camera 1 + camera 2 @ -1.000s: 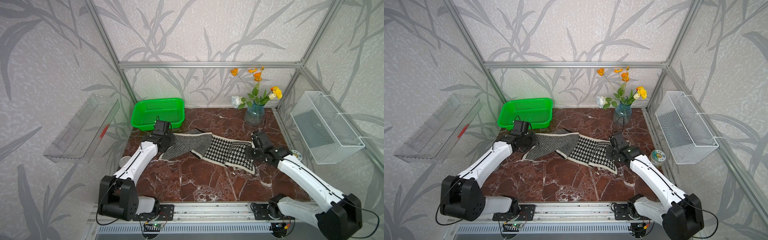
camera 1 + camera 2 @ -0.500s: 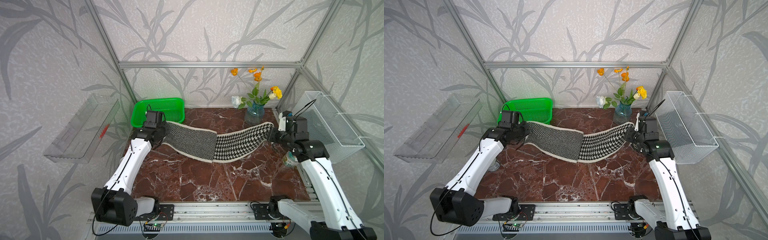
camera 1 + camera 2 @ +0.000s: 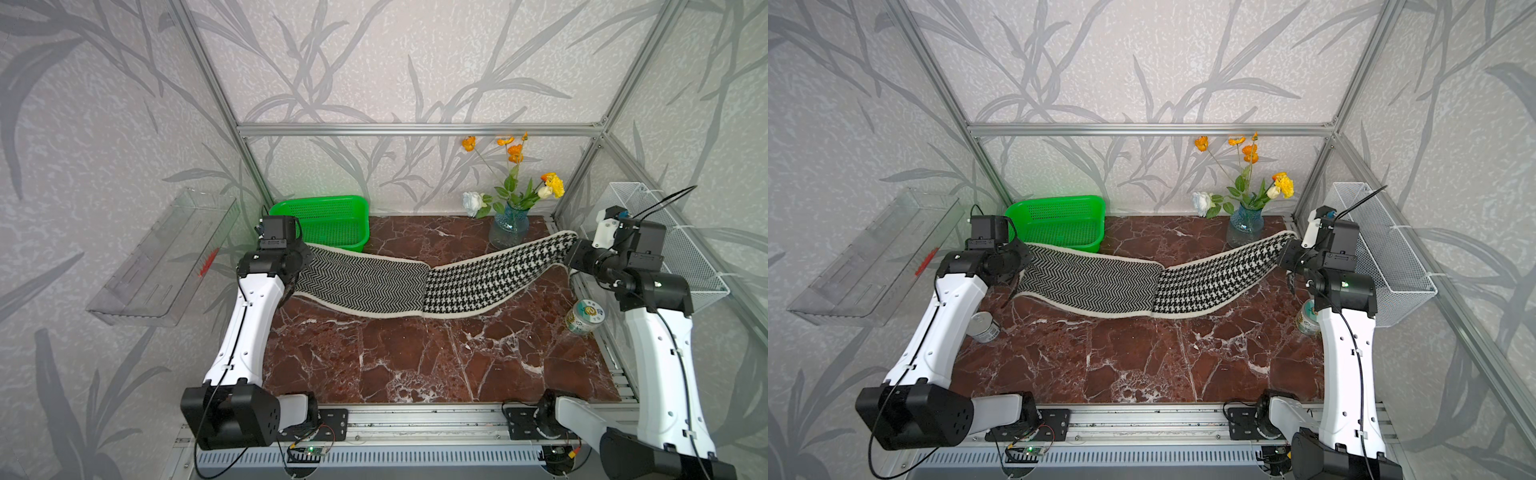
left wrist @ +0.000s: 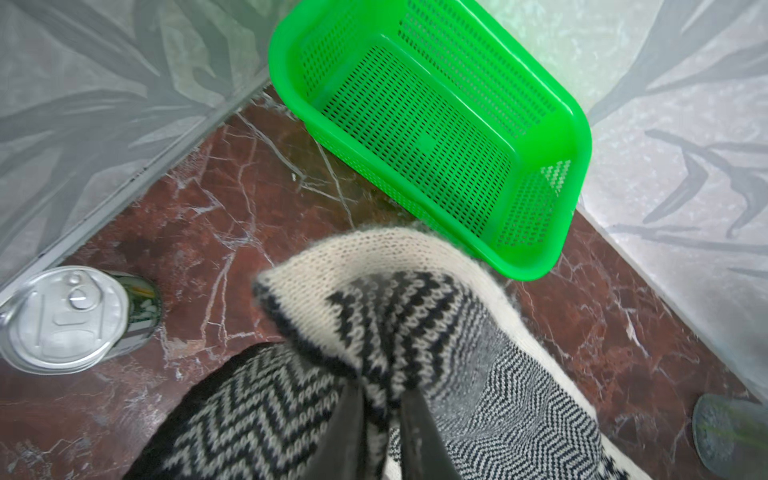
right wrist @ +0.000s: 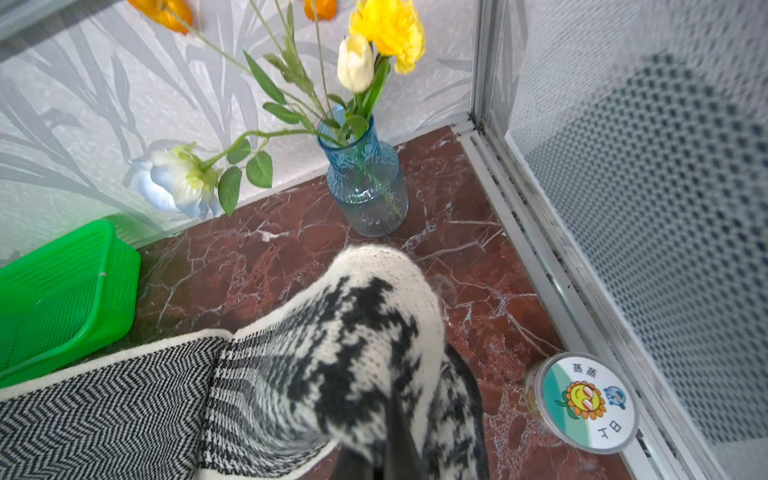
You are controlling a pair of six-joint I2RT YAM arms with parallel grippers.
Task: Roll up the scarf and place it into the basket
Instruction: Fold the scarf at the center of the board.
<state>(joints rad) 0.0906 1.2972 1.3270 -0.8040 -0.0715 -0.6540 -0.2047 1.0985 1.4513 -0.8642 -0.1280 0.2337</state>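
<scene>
The scarf (image 3: 415,278) (image 3: 1142,282) hangs stretched between my two arms, sagging in the middle above the marble floor, herringbone on its left half and houndstooth on its right. My left gripper (image 3: 301,259) (image 4: 380,399) is shut on the herringbone end (image 4: 374,307). My right gripper (image 3: 571,253) (image 5: 386,415) is shut on the houndstooth end (image 5: 365,324), its fingertips wrapped in cloth. The green basket (image 3: 332,222) (image 3: 1059,222) (image 4: 436,133) stands empty at the back left, just behind the left gripper.
A blue vase of flowers (image 3: 508,226) (image 5: 365,187) stands at the back right near the scarf. A lidded cup (image 3: 585,316) (image 5: 582,401) sits by the right rail, a tin can (image 3: 982,326) (image 4: 66,320) by the left arm. A wire basket (image 3: 665,245) hangs right, a clear tray (image 3: 166,262) left.
Both arms lifted the scarf off the floor and pulled its ends apart, from a crumpled heap a second ago to a taut, sagging band; the grippers have moved further apart since the half-second frames.
</scene>
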